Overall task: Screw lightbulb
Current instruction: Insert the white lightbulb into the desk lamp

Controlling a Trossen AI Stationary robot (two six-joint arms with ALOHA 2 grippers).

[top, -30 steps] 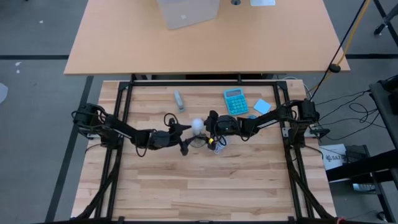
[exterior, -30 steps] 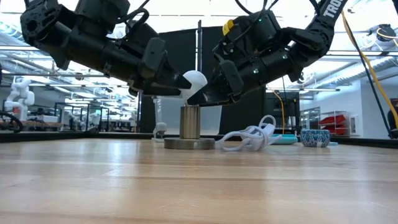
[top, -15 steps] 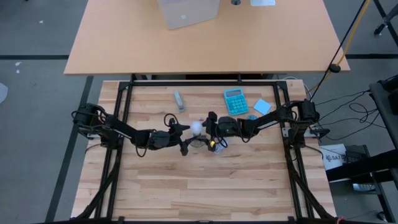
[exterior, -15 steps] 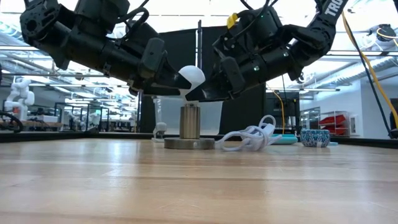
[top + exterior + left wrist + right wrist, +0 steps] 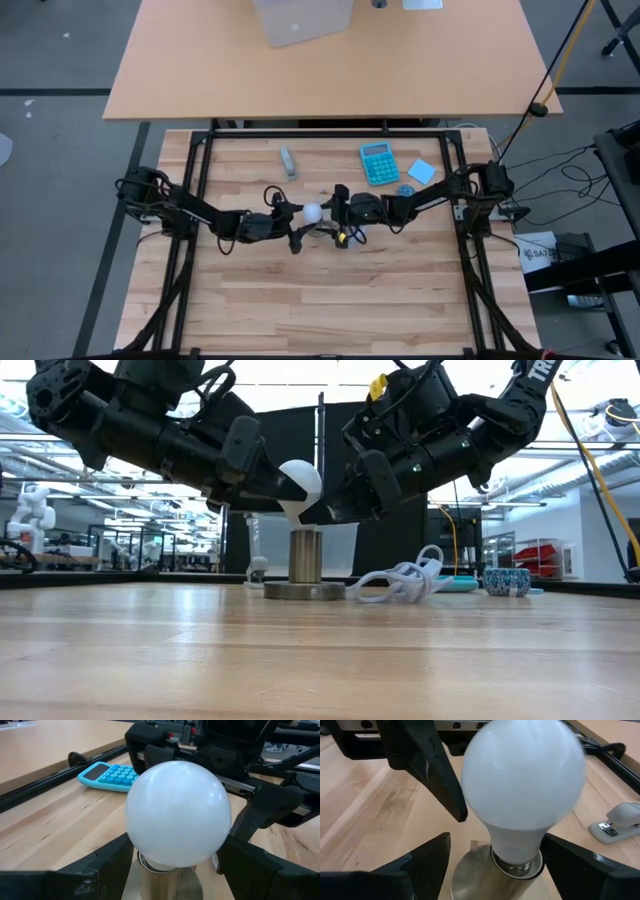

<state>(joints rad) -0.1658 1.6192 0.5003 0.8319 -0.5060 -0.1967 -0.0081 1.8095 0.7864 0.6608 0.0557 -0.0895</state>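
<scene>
**Over the socket, mid-table: bulb flanked from both sides**

Atop the grey metal socket point(image 5: 305, 555), mid-table, sits the lightbulb point(image 5: 297, 484) — frosted head up and leaning a little, silvery screw end down at the socket's mouth point(image 5: 517, 862). Hard to say how far the thread has gone in. Seen from above as a small white ball point(image 5: 313, 211) right between the two arms.

Flanked closely on both sides. Left gripper point(image 5: 296, 225) reaching in from the left, fingers point(image 5: 102, 865) spread wide around the glass, pressed against the head in the low view. Right gripper point(image 5: 335, 222) coming in from the opposite side, fingers point(image 5: 427, 857) likewise set wide, either side of the neck; firm contact there not clear from the pictures.

Under the socket, a round flat base point(image 5: 304, 591) resting on the wooden table point(image 5: 300, 290). Just beside it, toward the right arm, a white coiled cable point(image 5: 405, 580). Farther back, well apart: a blue calculator point(image 5: 378, 162), a pale blue pad point(image 5: 421, 170) and a small stapler point(image 5: 288, 161).
</scene>
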